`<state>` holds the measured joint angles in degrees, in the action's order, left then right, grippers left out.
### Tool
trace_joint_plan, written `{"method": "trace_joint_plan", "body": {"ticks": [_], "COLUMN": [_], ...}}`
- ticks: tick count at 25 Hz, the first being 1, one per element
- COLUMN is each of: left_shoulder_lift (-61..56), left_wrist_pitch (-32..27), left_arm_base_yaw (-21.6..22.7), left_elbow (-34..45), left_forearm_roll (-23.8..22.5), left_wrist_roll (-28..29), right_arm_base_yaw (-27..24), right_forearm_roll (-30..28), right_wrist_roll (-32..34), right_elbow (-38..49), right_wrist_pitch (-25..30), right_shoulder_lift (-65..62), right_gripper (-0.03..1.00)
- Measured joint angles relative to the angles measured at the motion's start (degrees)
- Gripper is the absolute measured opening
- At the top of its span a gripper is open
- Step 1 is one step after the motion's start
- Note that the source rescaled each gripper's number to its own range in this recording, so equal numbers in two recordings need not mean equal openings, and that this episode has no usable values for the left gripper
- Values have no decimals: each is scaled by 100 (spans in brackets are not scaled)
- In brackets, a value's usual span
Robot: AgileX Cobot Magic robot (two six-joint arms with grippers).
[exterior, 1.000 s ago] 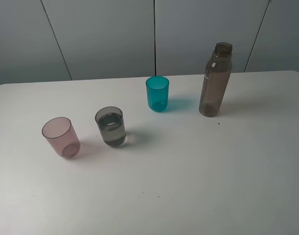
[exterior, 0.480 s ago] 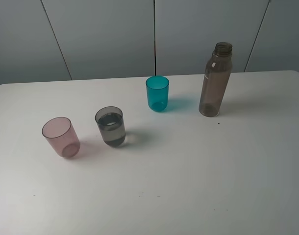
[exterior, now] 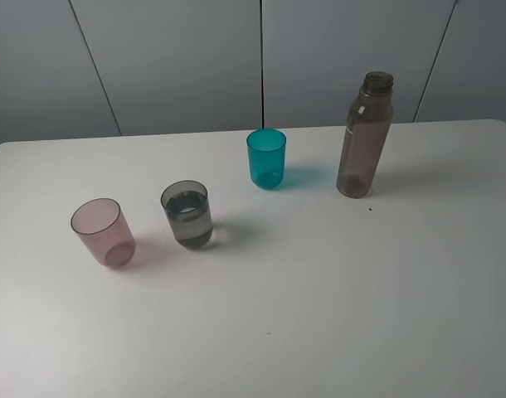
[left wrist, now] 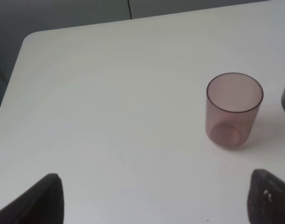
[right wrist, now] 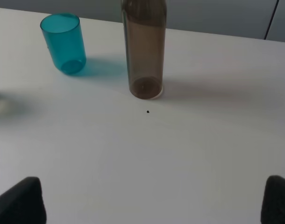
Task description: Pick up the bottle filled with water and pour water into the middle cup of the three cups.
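The bottle (exterior: 364, 137) stands upright at the back right of the white table (exterior: 336, 282), smoky grey-brown with an open neck. The three cups run in a slanted row: pink (exterior: 103, 231) at the front left, the grey middle cup (exterior: 187, 215) with water in it, teal (exterior: 266, 157) at the back. Neither arm shows in the high view. My left gripper (left wrist: 154, 200) is open, well above the table short of the pink cup (left wrist: 233, 110). My right gripper (right wrist: 154, 200) is open, well short of the bottle (right wrist: 145, 51) and the teal cup (right wrist: 64, 43).
Grey wall panels (exterior: 261, 58) stand behind the table's far edge. The table's rounded left corner (left wrist: 30, 39) is far from the left gripper. A small dark speck (right wrist: 148, 111) lies on the table in front of the bottle.
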<state>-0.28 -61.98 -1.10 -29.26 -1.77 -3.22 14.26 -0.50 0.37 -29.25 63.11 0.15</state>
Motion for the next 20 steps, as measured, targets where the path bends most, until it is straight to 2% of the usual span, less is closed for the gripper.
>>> {"method": "trace_joint_plan", "body": {"ticks": [8, 20], "left_shoulder_lift": [0, 0], "left_wrist_pitch": [0, 0], "left_arm_base_yaw": [0, 0], "left_elbow": [0, 0], "left_forearm_roll": [0, 0], "left_wrist_roll": [0, -12], "right_arm_base_yaw": [-88, -1058], "right_forearm_roll": [-12, -12], "right_wrist_roll": [45, 56], "right_elbow": [0, 0], "right_wrist_pitch": [-15, -23], "right_shoulder_lift": [-15, -15], "right_gripper": [100, 100]}}
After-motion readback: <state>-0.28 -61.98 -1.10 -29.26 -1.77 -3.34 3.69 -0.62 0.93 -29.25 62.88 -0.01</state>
